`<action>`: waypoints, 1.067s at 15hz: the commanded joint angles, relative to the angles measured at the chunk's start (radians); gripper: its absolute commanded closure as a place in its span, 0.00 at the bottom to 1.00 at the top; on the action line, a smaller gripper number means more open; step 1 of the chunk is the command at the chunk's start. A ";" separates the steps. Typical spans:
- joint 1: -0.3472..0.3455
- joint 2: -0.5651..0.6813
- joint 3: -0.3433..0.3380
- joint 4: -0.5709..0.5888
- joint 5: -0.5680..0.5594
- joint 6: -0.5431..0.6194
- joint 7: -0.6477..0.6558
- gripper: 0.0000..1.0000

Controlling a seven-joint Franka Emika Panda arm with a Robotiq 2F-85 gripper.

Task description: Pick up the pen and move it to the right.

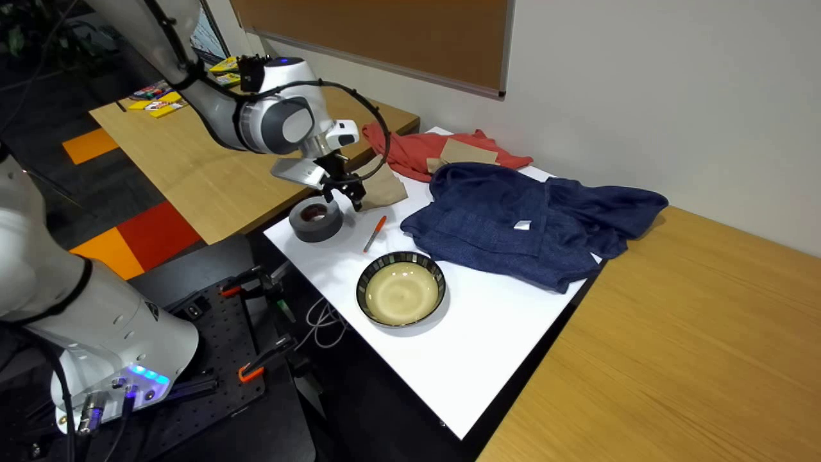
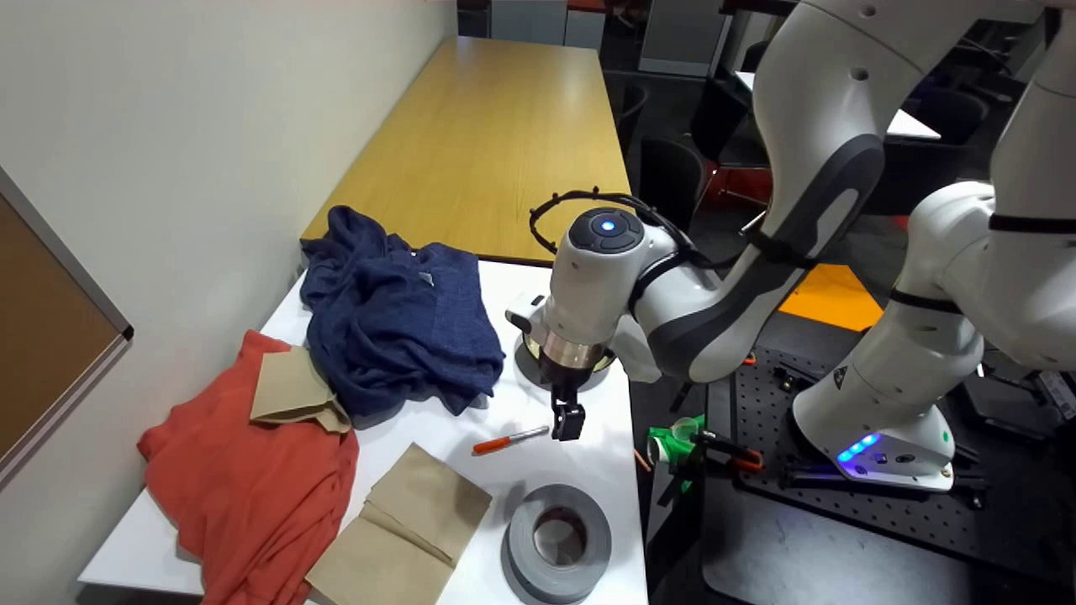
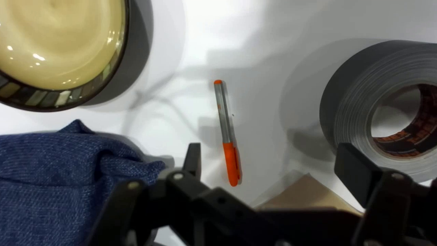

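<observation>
In the wrist view, the gripper (image 3: 269, 164) comes in from the bottom edge, its black fingers (image 3: 193, 160) spread wide. The orange-capped pen (image 3: 226, 133) lies on the white tabletop (image 3: 186, 119) near the middle of the frame, cap toward the bottom and grey barrel toward the top, apart from both fingers. A glazed bowl (image 3: 58, 44) fills the upper left, a navy garment (image 3: 51, 174) the lower left. At the right edge sits a roll of duct tape (image 3: 350, 102); brown paper (image 3: 307, 196) shows at lower right, partly hidden. In an exterior view, red cloth (image 2: 261, 487) lies at lower left.
</observation>
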 commanded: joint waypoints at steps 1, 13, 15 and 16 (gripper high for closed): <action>-0.002 0.101 -0.012 0.056 0.038 0.052 -0.070 0.00; -0.069 0.300 0.010 0.237 0.108 0.036 -0.229 0.00; -0.073 0.327 0.010 0.262 0.113 0.028 -0.238 0.00; -0.072 0.340 0.009 0.272 0.112 0.025 -0.238 0.00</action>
